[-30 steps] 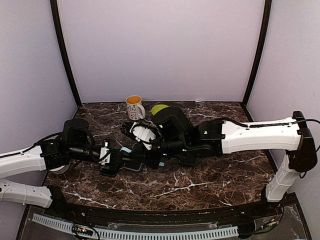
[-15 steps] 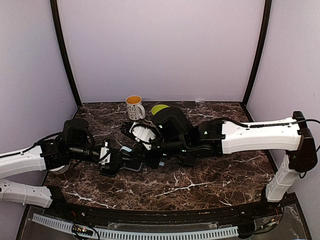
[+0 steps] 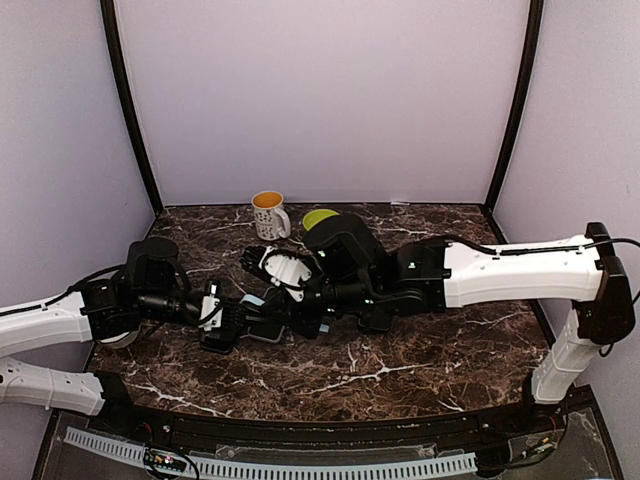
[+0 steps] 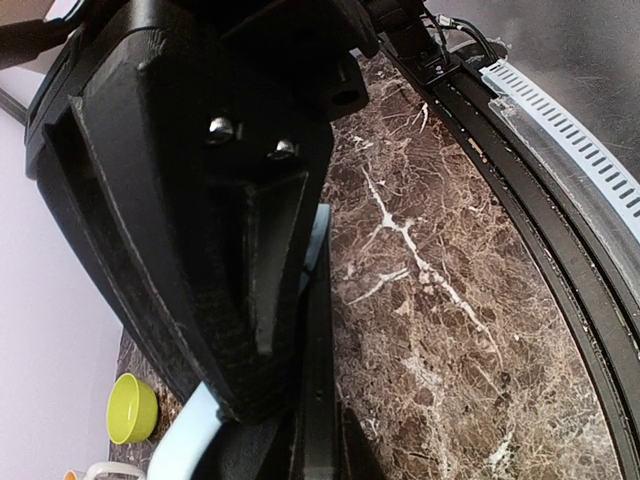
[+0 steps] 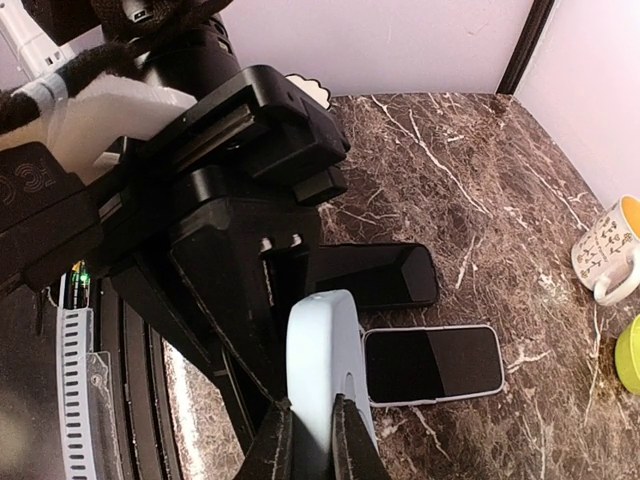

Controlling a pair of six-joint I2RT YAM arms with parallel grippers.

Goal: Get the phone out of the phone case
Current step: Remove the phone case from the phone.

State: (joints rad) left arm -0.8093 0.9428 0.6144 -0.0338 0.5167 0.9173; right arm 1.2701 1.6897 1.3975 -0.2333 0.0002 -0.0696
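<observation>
Phone case [image 5: 325,370]: on edge, 9 o'clock of table [image 3: 420,350] centre.
Right gripper [image 5: 310,442]: we see it clamped on the case.
Left gripper [image 3: 228,322]: nearly closed.
Phone [image 5: 432,362]: flat on table beside case.

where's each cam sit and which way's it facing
top external: above, behind the bases, looking down on the table; both arms show, left gripper opposite right gripper.
left wrist: faces the right gripper, whose fingers fill much of it.
right wrist: faces the left gripper; own fingertips pinch the light blue case.
shared: both wrists catch the green bowl.
</observation>
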